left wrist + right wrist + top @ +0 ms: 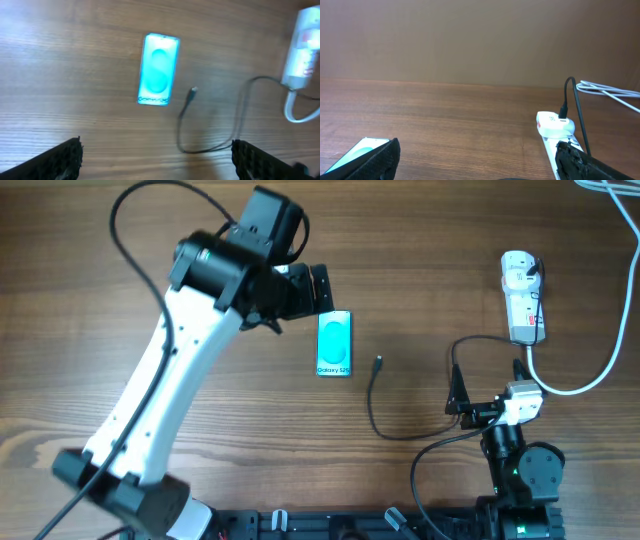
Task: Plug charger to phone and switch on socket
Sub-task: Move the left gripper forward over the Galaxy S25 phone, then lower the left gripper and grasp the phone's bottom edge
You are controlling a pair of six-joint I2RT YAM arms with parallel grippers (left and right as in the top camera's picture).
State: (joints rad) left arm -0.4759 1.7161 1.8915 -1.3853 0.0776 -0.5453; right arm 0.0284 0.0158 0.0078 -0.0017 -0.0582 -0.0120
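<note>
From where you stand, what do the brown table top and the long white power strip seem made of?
Brown table top: wood or wood-look laminate, matte; long grain streaks run across it. Long white power strip: probably moulded plastic, smooth and faintly glossy; even white casing, rounded edges.

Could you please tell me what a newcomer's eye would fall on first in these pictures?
The phone, its cyan screen glowing, lies mid-table and stands out most against the brown wood. The left gripper hangs open near it, on a big white and black arm. The plug tip of the charger lies loose right of the phone, and the white socket sits far right.
</note>
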